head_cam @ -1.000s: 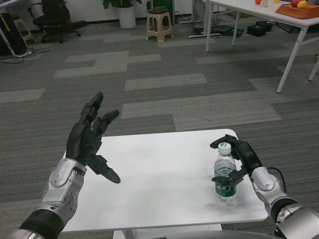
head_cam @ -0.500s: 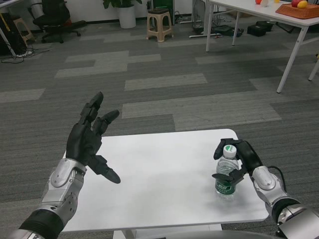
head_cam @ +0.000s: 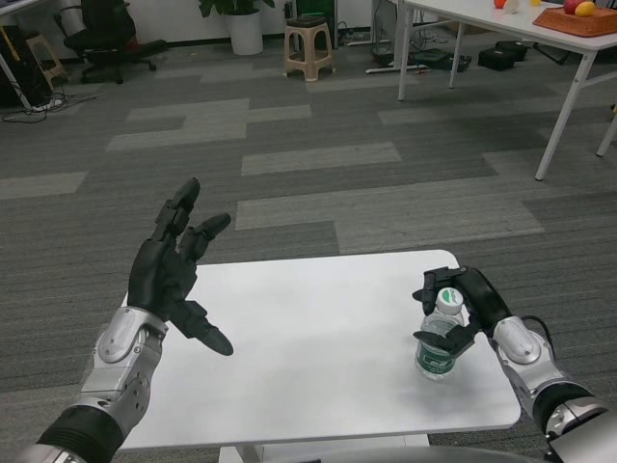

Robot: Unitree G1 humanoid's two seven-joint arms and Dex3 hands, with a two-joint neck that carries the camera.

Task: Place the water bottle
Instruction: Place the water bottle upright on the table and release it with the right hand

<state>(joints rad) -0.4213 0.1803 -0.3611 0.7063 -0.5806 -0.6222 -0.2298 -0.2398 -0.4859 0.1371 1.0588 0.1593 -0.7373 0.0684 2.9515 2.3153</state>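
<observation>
left hand (head_cam: 175, 273): raised, fingers spread | right hand (head_cam: 461, 307): low, fingers apparently curled closed

A clear bottle (head_cam: 440, 340) with a green label and a white cap with a green mark stands at lower right on the white table (head_cam: 318, 357). Both hands, left (head_cam: 174, 272) and right (head_cam: 463, 304), are black on silver forearms. The carpet (head_cam: 318, 154) is dark grey with paler grey bands. At upper right, an orange-brown tray (head_cam: 576, 21) holds red and yellow fruit.
</observation>
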